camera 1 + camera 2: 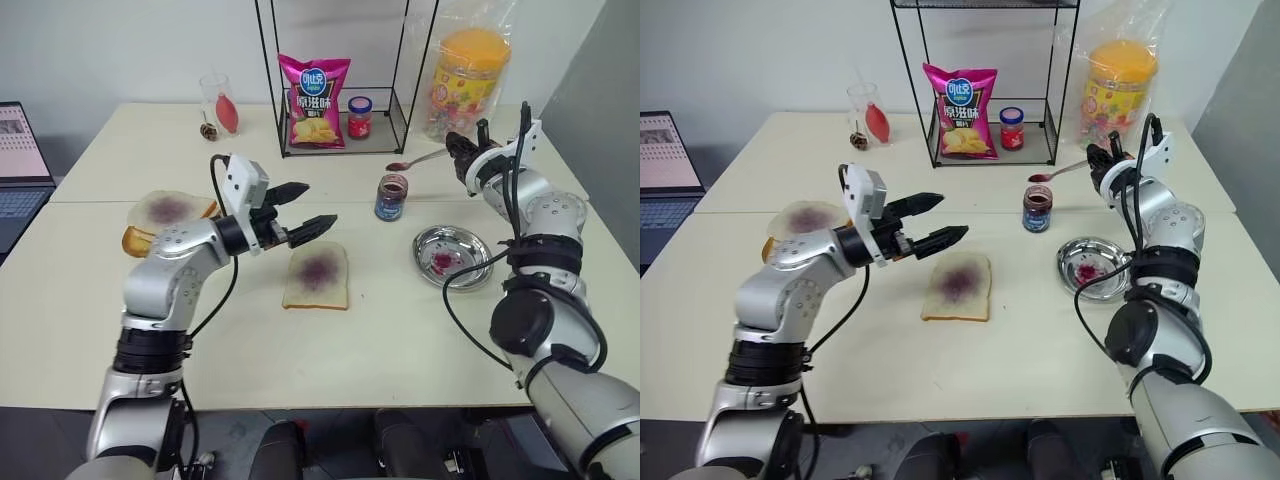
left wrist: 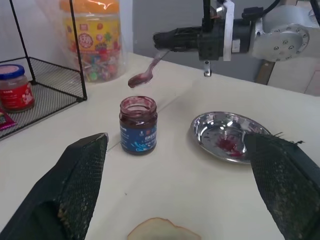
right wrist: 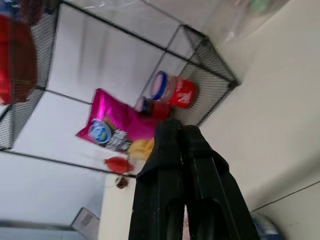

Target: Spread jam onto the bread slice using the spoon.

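The spoon (image 1: 417,161), pinched in the right tool (image 1: 462,157), hangs above the jam (image 1: 391,197); left tool (image 1: 312,210) gapes wide.

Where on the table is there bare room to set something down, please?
The near edge in front of the bread slice is bare, and so is the stretch between the stacked slices and the far glass. It is crowded around the jam jar, the metal dish and the wire rack.

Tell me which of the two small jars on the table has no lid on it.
The dark jam jar with the blue label, standing on the bare table beside the metal dish. The other jar, inside the wire rack, has a lid and red contents.
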Robot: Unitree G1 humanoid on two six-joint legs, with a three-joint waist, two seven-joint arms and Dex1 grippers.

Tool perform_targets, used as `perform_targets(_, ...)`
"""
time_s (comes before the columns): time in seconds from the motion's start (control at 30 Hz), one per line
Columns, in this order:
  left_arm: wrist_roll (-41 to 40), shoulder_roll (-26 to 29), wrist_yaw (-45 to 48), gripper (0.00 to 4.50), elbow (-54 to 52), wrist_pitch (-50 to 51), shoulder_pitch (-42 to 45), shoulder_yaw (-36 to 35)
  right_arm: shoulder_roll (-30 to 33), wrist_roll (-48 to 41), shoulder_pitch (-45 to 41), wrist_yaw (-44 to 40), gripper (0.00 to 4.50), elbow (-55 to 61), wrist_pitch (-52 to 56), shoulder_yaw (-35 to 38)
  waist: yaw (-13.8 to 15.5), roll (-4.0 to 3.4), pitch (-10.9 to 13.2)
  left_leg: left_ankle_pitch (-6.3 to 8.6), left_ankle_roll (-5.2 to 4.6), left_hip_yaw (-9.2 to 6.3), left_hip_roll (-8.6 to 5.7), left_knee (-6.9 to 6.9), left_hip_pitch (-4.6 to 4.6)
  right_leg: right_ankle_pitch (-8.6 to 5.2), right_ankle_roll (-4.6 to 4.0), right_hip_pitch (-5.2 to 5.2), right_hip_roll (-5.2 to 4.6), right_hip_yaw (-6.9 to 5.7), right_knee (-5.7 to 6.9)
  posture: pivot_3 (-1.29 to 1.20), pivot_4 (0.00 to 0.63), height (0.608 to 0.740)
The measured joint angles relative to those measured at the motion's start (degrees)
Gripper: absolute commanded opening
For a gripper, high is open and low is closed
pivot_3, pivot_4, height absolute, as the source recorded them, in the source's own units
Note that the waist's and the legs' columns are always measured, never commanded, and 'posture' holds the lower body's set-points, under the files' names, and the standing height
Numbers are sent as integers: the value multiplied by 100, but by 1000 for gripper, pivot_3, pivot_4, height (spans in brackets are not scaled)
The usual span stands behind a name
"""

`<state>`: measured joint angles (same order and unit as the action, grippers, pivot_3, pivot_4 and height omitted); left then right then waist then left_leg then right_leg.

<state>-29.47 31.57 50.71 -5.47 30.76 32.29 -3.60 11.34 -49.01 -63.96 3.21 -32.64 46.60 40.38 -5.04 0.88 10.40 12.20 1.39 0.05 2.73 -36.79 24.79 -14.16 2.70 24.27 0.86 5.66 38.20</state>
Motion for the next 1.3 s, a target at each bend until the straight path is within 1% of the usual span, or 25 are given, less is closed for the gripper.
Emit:
perform_targets(0.03,-118,231,120,4500,-187,141,-199,-111,-136,-193,118,55,49,543,311,-146,-7,-1,0,0,0,-1,1,2,0,-1,0,0,1,0,1,0,150,740)
perform_targets(0.13,-394,696,321,4500,-587,452,-822,-372,-344,-475,549,55,49,1641,818,-592,-13,-1,-1,1,-1,-5,6,9,-2,-5,-7,0,3,-5,-2,0,150,740)
perform_targets(0.2,-663,1072,494,4500,-919,762,-1458,-657,-599,-689,1069,101,49,2503,1231,-975,2,0,0,1,-1,-11,6,12,0,-11,-16,1,0,-14,0,0,150,740)
perform_targets(0.27,-803,1183,503,4500,-1190,890,-1792,-874,-752,-772,1374,112,49,2864,1413,-1270,28,1,1,0,0,-11,3,9,0,-11,-16,2,-4,-16,1,0,150,740)
perform_targets(0.37,-953,1397,482,4500,-1793,1019,-2692,-1350,-897,-722,1866,-49,49,3599,1427,-1950,11,1,0,1,0,-2,6,9,-3,-14,-18,-2,-5,-9,-13,0,150,740)
perform_targets(0.4,-1029,1401,444,4500,-1988,1113,-3079,-1518,-863,-573,2094,-239,49,3821,1392,-2330,12,2,0,0,0,-3,5,6,-3,-14,-18,-4,-7,-9,-10,0,150,740)
perform_targets(0.43,-1064,1401,410,4500,-2053,1142,-3189,-1574,-854,-490,2138,-306,49,3856,1363,-2461,28,2,1,0,0,-5,5,-1,-3,-19,-10,-3,-7,-12,-8,0,150,740)
perform_targets(0.47,-1103,1396,331,4500,-2180,1168,-3380,-1674,-807,-344,2265,-469,49,3957,1270,-2745,37,6,0,0,0,-9,6,-7,-3,-28,7,-6,-7,-14,-7,0,150,740)
perform_targets(0.63,-1091,1301,28,4500,-2389,1117,-3809,-1828,-624,443,2787,-1228,49,4061,562,-3674,26,9,-2,0,1,1,6,-16,-14,-35,-16,-13,-6,-4,-5,0,150,740)
perform_targets(0.73,-1054,1251,-80,4500,-2433,1069,-3935,-1801,-479,1006,2934,-1669,49,3750,-26,-4076,23,11,-3,-1,1,4,6,-15,-15,-35,-16,-12,-6,-3,-4,0,150,740)
perform_targets(0.8,-1062,1182,-191,4500,-2541,1041,-3928,-1784,-481,1259,2957,-1846,49,3446,-357,-4194,25,11,-3,-1,1,3,6,-15,-15,-23,5,-12,-5,-3,-5,0,150,740)
perform_targets(1.13,-1102,1183,-380,4500,-2632,1029,-3905,-1696,-447,2246,2945,-2624,49,2979,-1590,-4600,27,12,-3,0,1,2,7,-10,-14,-24,5,-10,-4,-6,-5,0,150,740)
perform_targets(1.23,-1109,1195,-381,4500,-2628,1029,-3798,-1698,-366,2341,2810,-2704,49,2888,-1761,-4562,34,12,-3,0,1,2,6,-15,-15,-23,7,-12,-4,-4,-5,0,150,740)
perform_targets(1.3,-1110,1195,-380,4500,-2622,1029,-3758,-1696,-299,2346,2703,-2718,49,2870,-1765,-4404,34,12,-3,-1,1,4,5,-16,-15,-21,9,-12,-5,-3,-5,0,150,740)
